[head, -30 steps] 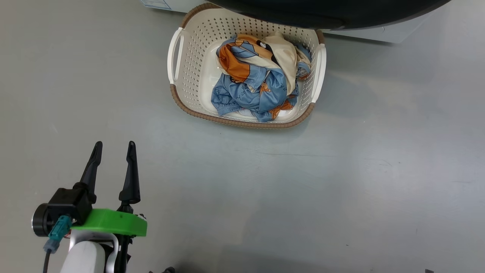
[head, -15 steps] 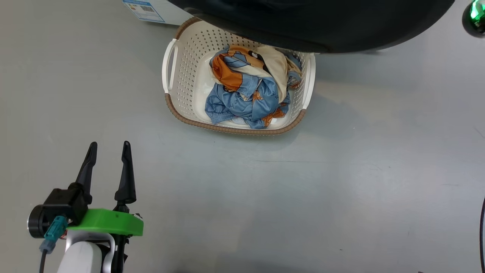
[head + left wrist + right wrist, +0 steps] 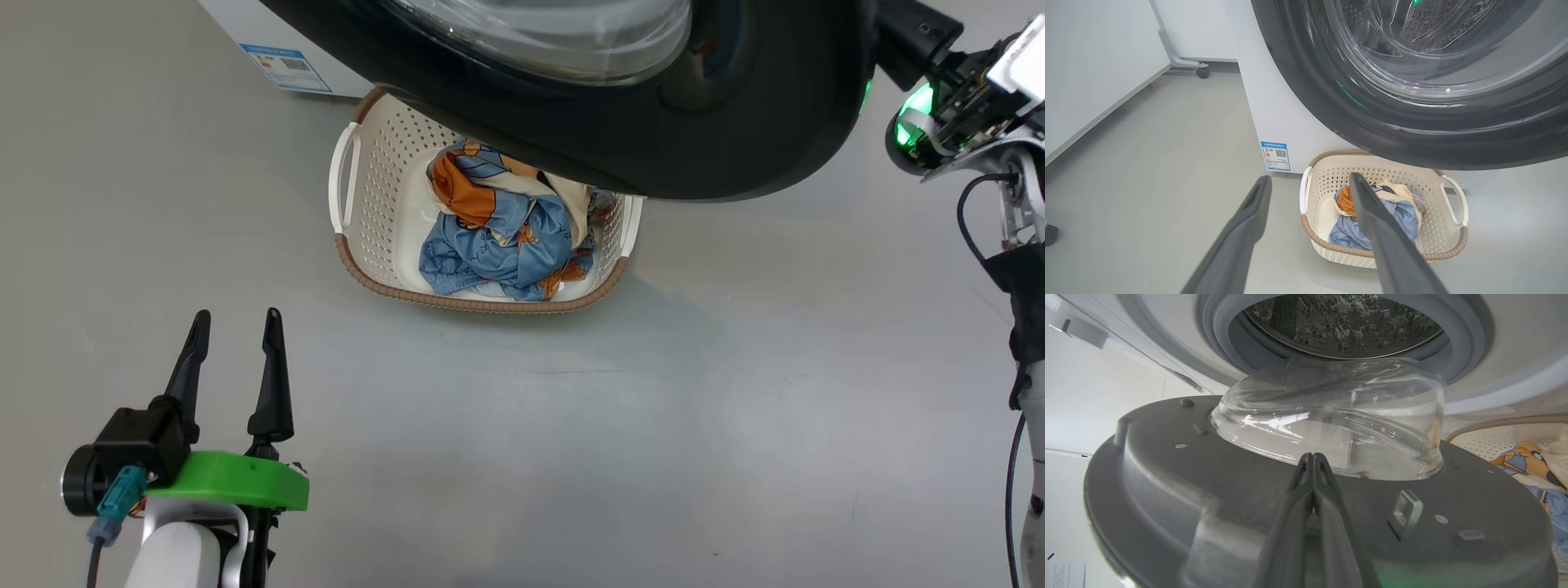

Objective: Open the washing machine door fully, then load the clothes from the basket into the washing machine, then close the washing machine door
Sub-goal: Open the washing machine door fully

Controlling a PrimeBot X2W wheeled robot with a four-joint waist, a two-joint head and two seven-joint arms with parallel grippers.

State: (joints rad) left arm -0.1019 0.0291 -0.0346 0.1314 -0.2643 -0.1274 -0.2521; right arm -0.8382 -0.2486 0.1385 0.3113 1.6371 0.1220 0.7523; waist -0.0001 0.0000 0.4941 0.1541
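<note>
The washing machine door [image 3: 735, 122], a black rim around a clear glass bowl [image 3: 1331, 424], stands swung out over the far part of the basket [image 3: 359, 269]. The clothes [image 3: 498, 237], blue, orange and cream, lie heaped in the basket [image 3: 1327, 249]. My right gripper [image 3: 1312, 456] is shut on nothing, its tips at the door's inner face just below the bowl. Its wrist [image 3: 939, 114] shows at the door's right edge. My left gripper [image 3: 236, 314] hangs open over the floor, short of the basket. Behind the door, the washing machine [image 3: 1494, 375] shows its steel drum [image 3: 1339, 322].
A blue-edged sticker [image 3: 286, 67] marks the washer's white front low down. A metal latch [image 3: 1404, 514] sticks out of the door's inner face. A white panel on a castor [image 3: 1202, 72] stands left of the washer. Grey floor [image 3: 653, 425] spreads between me and the basket.
The head camera has moved with my body, so more of the door, its glass bowl and my right wrist have come into view. The door now covers more of the basket. My left gripper stays open.
</note>
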